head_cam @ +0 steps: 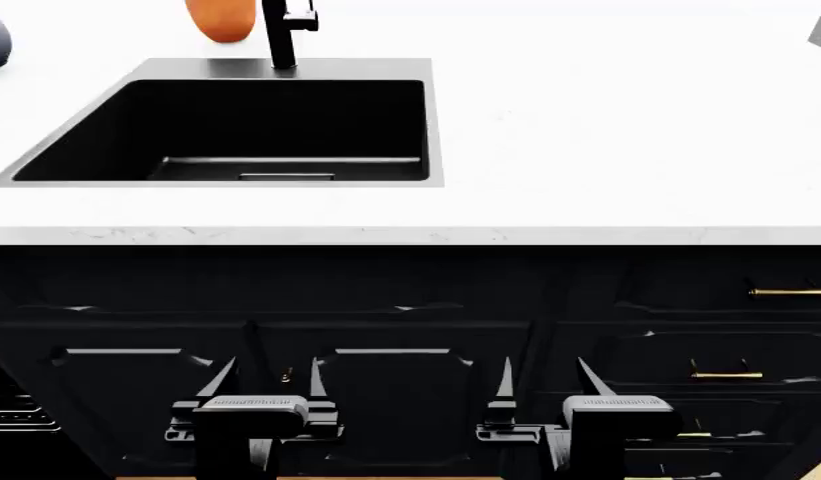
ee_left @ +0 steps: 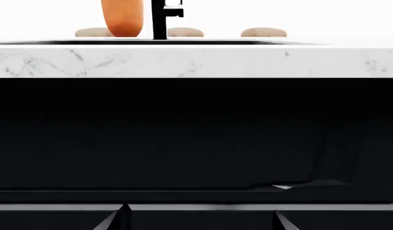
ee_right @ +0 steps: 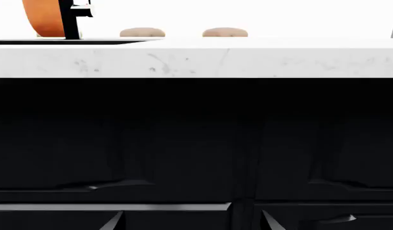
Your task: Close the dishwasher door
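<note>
I am holding my left gripper (head_cam: 265, 385) and my right gripper (head_cam: 541, 385) low in front of the black cabinet doors (head_cam: 383, 400), below the white counter (head_cam: 624, 130); both have their fingers spread apart, grasping nothing. Left of the cabinet doors, at the head view's lower left edge, a sliver of what may be the dishwasher (head_cam: 7, 415) is showing, too cropped for me to make out its door. The black sink (head_cam: 237, 125) is lying in the counter above my left gripper.
</note>
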